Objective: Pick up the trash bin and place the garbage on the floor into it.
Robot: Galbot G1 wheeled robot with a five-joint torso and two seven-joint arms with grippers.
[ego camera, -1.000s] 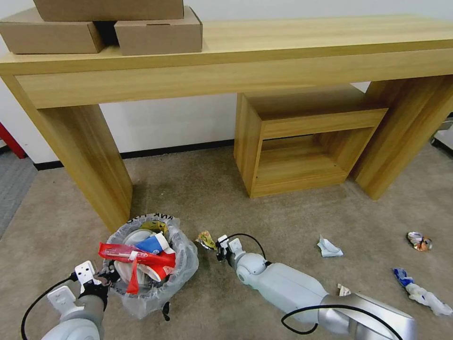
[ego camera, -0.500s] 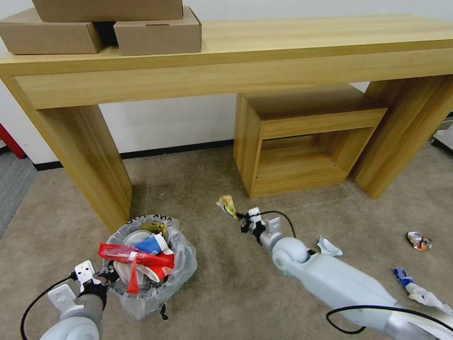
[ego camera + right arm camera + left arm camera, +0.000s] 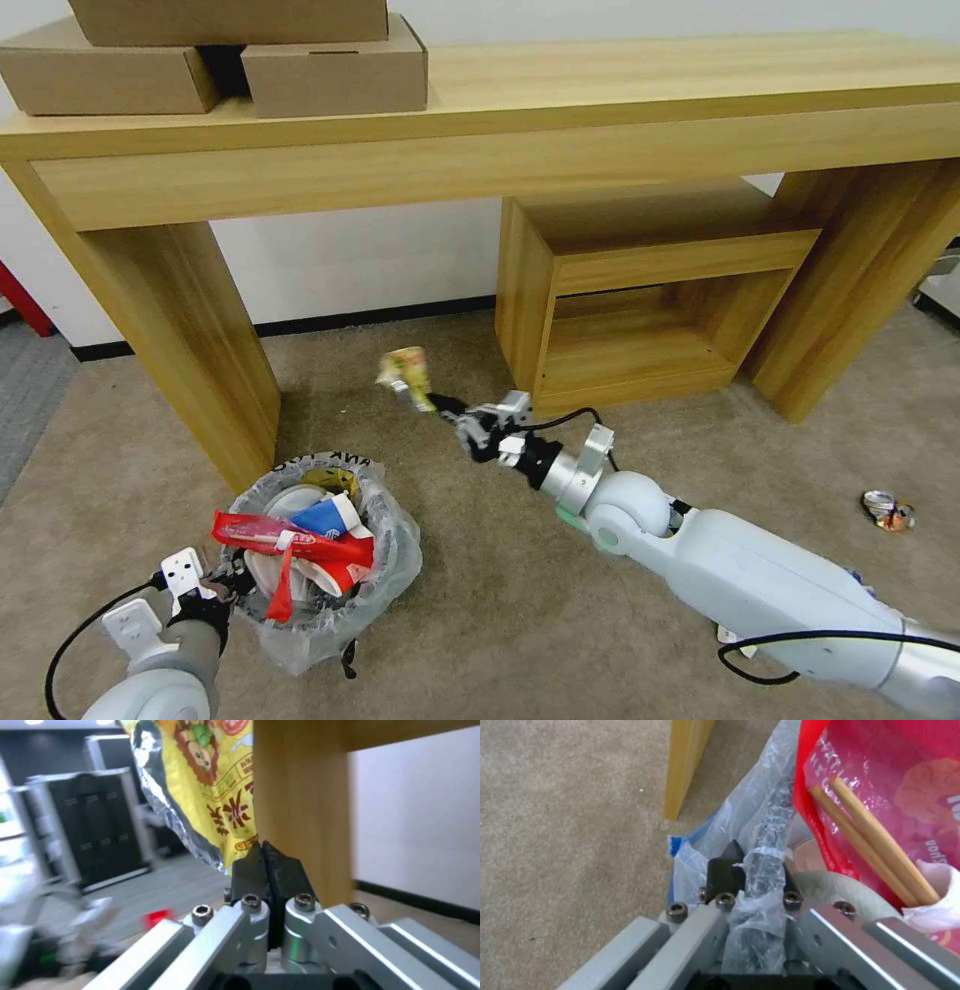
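Down at the lower left of the head view, the left gripper (image 3: 222, 585) is clamped on the rim of the trash bin (image 3: 390, 570), and the left wrist view confirms it: black fingertips (image 3: 723, 873) pinch the rim with the crinkly clear liner bunched between them. That bin sits upright on the carpet beside the leg of the wooden table (image 3: 190, 330), mouth facing up, stuffed with a red wrapper (image 3: 285, 540) lying across the top, a blue-and-white cup (image 3: 325, 515) and a pair of wooden sticks (image 3: 875, 840) slanting against the red plastic.

Out in mid-air, the right gripper (image 3: 447, 407) is stretched forward and to the left, above the floor between the bin and the low wooden shelf unit (image 3: 640, 300). Its fingers are pressed tight together on one corner of a yellow snack wrapper (image 3: 405, 373). The wrapper's long axis runs on from the fingertips, slanting up and away from the arm, its foil inside showing along one edge in the right wrist view (image 3: 200, 783).

Far right on the carpet lies a crushed can (image 3: 888, 510).
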